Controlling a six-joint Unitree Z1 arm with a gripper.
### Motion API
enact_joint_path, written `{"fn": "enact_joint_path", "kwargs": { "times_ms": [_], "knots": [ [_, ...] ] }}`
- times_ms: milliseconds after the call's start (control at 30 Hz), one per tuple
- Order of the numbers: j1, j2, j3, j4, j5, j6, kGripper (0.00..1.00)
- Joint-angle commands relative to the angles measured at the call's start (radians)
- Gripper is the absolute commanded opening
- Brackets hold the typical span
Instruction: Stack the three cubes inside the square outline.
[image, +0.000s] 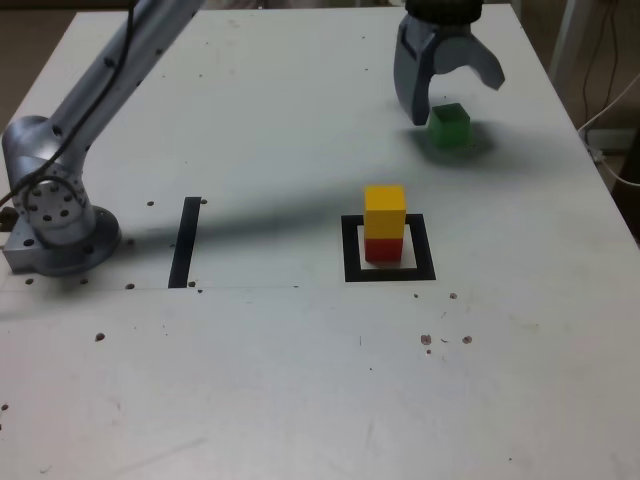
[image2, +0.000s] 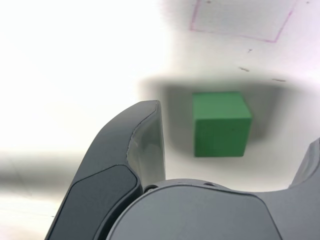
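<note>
Nearest the camera in the exterior view, a bare stretch of the white table (image: 300, 400) is seen, marked by a few dark specks. Farther back, one square outline (image: 390, 272) of black tape is found on the table, and two cubes are stacked inside it: one red cube (image: 383, 249) resting on the white centre and one yellow cube (image: 385, 211) set squarely on top of it. To the exterior view's left of the outline, well apart from it, one straight black tape strip (image: 185, 242) is laid, and beyond that the arm's base (image: 55, 215) is mounted at the table's edge. Farthest back, a third cube, the green cube (image: 449, 126), is seen alone on the table, well apart from the stack. One gripper (image: 451, 88) is held just over it with its jaws spread wide; in the wrist view the green cube (image2: 221, 124) is seen lying between the two fingers (image2: 142, 145), touched by neither.
</note>
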Motion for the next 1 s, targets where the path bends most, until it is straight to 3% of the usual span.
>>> {"fn": "enact_joint_path", "kwargs": {
  "times_ms": [0, 100, 300, 400, 533, 967],
  "knots": [
    [0.005, 0.03, -0.03, 0.019, -0.009, 0.006, 0.97],
    [0.01, 0.065, -0.069, 0.049, -0.018, 0.008, 0.89],
    [0.02, 0.092, -0.091, 0.087, -0.023, 0.002, 0.47],
    [0.02, 0.093, -0.089, 0.088, -0.024, 0.003, 0.32],
    [0.019, 0.092, -0.086, 0.089, -0.027, 0.003, 0.28],
    [0.009, 0.089, -0.079, 0.094, -0.036, 0.005, 0.28]
  ]
}}
